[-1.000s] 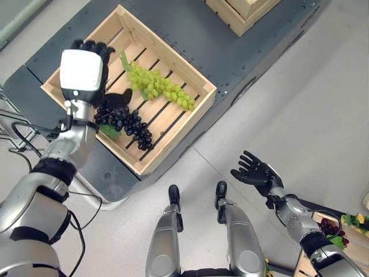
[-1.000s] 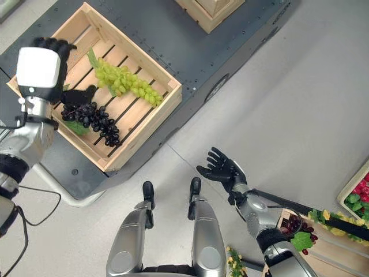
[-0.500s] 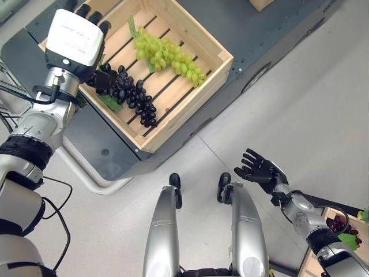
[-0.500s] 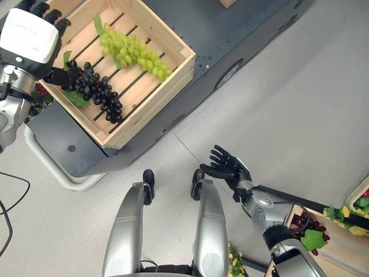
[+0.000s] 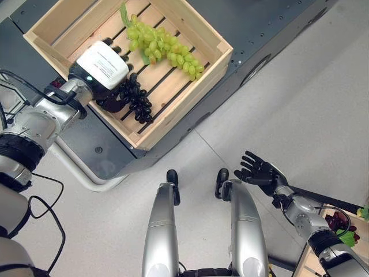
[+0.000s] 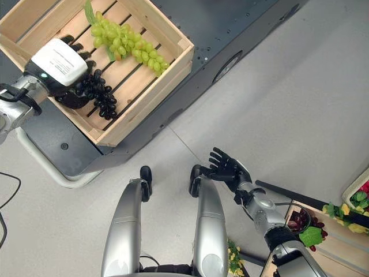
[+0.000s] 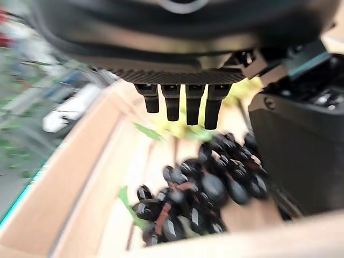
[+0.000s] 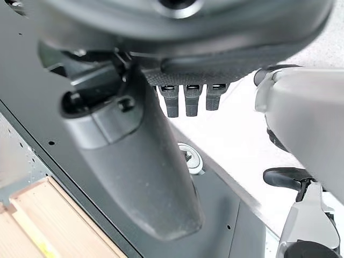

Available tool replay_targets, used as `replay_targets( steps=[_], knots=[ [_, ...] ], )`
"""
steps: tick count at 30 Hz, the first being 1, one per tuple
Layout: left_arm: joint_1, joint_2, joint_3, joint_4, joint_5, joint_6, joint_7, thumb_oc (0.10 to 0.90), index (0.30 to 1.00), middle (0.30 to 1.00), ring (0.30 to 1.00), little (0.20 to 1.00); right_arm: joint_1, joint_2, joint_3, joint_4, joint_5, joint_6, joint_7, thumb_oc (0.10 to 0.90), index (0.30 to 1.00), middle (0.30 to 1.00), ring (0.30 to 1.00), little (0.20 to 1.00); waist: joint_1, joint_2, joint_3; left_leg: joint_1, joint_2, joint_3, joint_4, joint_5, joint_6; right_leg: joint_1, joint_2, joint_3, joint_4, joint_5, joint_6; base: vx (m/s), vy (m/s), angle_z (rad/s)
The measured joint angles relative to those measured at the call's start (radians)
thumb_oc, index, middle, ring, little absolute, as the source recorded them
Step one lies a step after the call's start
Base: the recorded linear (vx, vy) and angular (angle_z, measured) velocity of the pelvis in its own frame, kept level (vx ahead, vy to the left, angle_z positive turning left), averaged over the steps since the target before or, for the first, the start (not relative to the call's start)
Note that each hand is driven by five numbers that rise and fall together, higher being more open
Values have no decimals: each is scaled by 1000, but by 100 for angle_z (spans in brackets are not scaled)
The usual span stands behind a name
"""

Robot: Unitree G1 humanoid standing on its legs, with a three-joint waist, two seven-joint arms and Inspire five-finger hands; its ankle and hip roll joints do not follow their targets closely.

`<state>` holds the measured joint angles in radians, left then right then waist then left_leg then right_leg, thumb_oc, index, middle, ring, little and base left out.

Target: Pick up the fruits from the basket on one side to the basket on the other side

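A wooden crate (image 5: 185, 97) stands on a dark platform at the upper left. In it lie a bunch of green grapes (image 5: 164, 47) and, beside it, a bunch of dark grapes (image 5: 138, 104) resting on the slats. My left hand (image 5: 102, 64) is low over the dark bunch's stem end, thumb curled against it; in the left wrist view the dark grapes (image 7: 209, 188) sit between the thumb and the fingers of that hand (image 7: 183, 32). My right hand (image 5: 260, 174) hangs open over the floor at the lower right, holding nothing.
The dark platform (image 5: 259, 29) runs across the top, its edge slanting down to the left. A second wooden crate (image 6: 331, 245) with dark red grapes and leaves sits at the lower right. Another box of fruit (image 6: 360, 193) shows at the right edge. Grey floor lies between.
My left hand has come down from above the crate's left side to the dark grapes, which were already lying in the crate next to the green bunch. The right hand has barely moved.
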<state>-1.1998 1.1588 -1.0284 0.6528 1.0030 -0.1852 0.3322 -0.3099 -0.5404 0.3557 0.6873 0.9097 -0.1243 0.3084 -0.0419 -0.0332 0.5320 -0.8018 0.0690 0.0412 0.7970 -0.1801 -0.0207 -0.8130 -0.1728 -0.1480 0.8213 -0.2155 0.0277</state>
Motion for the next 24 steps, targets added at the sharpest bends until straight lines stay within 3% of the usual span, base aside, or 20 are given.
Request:
replay_targets(
  steps=[6,9,16,24],
  knots=[
    [-99,0,-105,-15,26,-78,-57,800,900,900,900,900,2,0,0,4,1,0,23,800,900,900,900,900,-1,-1,0,-23,2,-4,10,-2,1,-17,3,-2,0,0,1,2,-13,0],
    [-109,0,-106,-14,45,-96,-70,800,900,900,900,900,1,0,1,8,4,0,29,800,900,900,900,900,-7,-4,1,-38,6,-11,18,-4,-1,-25,8,-8,0,1,2,3,-41,1],
    [-156,-1,-145,27,88,-76,-55,800,900,900,900,900,2,5,3,13,10,-17,39,800,900,900,900,900,-22,-30,0,-66,16,-25,37,-12,1,-30,16,-29,-5,3,5,-2,-46,3],
    [-165,-7,-143,56,121,-49,-74,800,900,900,900,900,3,6,5,-29,58,-31,42,800,900,900,900,900,-26,-40,0,-91,15,-39,35,-12,1,-42,28,-29,-20,5,7,-1,-12,2]
  ],
)
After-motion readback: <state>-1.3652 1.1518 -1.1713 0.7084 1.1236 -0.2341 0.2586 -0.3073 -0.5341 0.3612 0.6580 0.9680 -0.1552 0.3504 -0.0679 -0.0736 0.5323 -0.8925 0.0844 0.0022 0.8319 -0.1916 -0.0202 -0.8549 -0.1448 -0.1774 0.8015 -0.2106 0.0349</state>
